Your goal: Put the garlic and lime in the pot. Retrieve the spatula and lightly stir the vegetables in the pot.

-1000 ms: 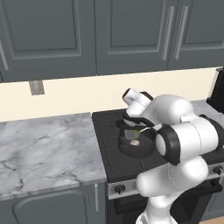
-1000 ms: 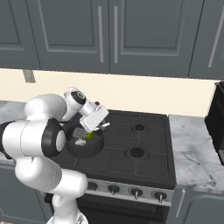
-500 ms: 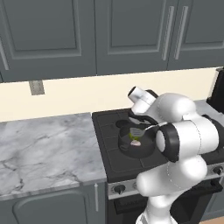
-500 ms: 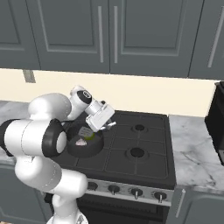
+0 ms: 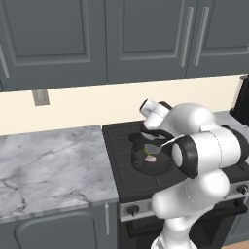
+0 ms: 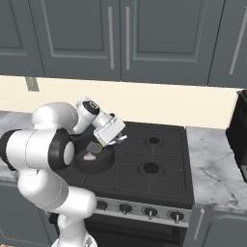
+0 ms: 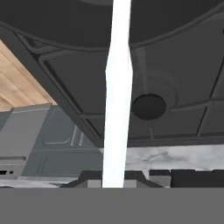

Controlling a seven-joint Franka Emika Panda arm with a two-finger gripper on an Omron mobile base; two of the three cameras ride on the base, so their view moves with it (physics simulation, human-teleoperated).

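The dark pot (image 5: 138, 163) (image 6: 99, 165) sits on the stove's front left burner. Inside it lies the pinkish garlic (image 5: 151, 158) (image 6: 89, 156). A sliver of the green lime (image 6: 100, 143) peeks out beside the grey spatula blade (image 5: 151, 148) (image 6: 94, 147), which rests tilted in the pot. My gripper (image 6: 117, 140) (image 7: 114, 181) hovers over the pot's right rim, shut on the spatula's thin white handle (image 7: 117, 96) (image 5: 163, 143). In the hand view the handle runs straight up from between the fingertips toward the pot's dark rim (image 7: 65, 30).
The black stove (image 6: 159, 178) has other burners (image 6: 151, 168) free to the right of the pot. A marble counter (image 5: 48, 165) lies left of the stove and another (image 6: 217, 159) to its right. Grey wall cabinets (image 6: 120, 38) hang overhead.
My hand has swung rightward over the pot, dragging the spatula blade across its inside. The garlic and lime have stayed in the pot.
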